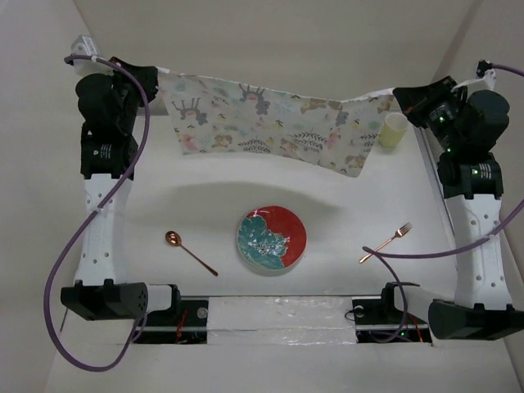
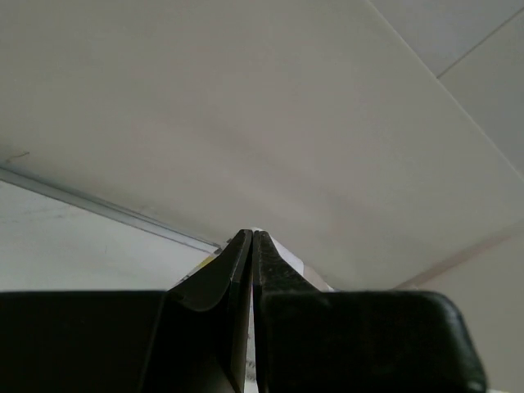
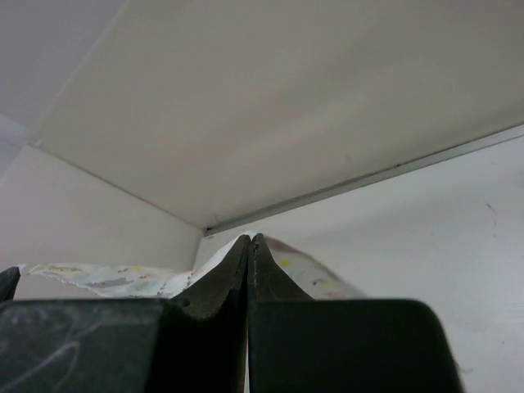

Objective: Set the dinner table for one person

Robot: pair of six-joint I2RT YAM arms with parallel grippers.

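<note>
Early stage. Left gripper (image 1: 157, 79) and right gripper (image 1: 395, 98) are each clamped shut on a corner of the one placemat (image 1: 262, 119). It hangs over the far side of the dinner table (image 1: 205, 188), not laid yet. On the table: 1 plate (image 1: 272, 239) centre, 1 spoon (image 1: 190, 251) left, 1 fork (image 1: 385, 242) right, 1 cup (image 1: 394, 129) far right. All to be arranged once the mat is down.

No writing can be read; a faint mark on the left arm (image 1: 105, 151) is perhaps a label
</note>
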